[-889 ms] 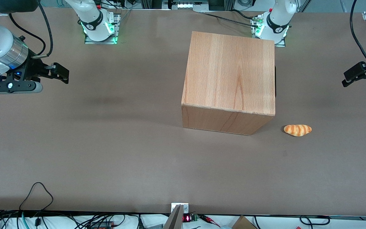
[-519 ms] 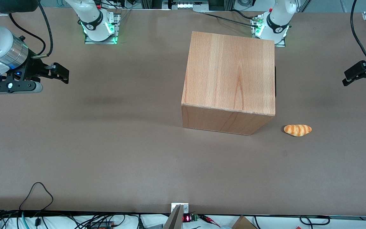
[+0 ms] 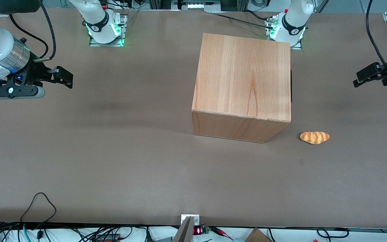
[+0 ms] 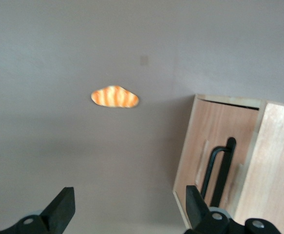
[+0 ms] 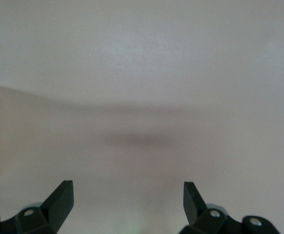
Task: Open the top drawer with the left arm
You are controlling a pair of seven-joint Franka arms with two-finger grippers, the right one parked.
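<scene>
The wooden cabinet (image 3: 244, 77) stands on the brown table, its front facing the working arm's end. In the front view only a thin black strip of the handle (image 3: 291, 85) shows at its edge. The left wrist view shows the drawer front (image 4: 200, 141) closed, with a black bar handle (image 4: 218, 168). The left arm's gripper (image 3: 361, 78) hovers above the table in front of the cabinet, well apart from it. In the left wrist view the gripper (image 4: 129, 204) is open and empty, with one fingertip (image 4: 194, 200) lined up near the drawer front.
A striped orange bread roll (image 3: 314, 137) lies on the table near the cabinet's front corner, nearer to the front camera than the gripper. It also shows in the left wrist view (image 4: 115, 96). Cables run along the table edge nearest the front camera.
The left arm's gripper has moved a little toward the cabinet and slightly away from the front camera. The cabinet and the bread roll have not moved.
</scene>
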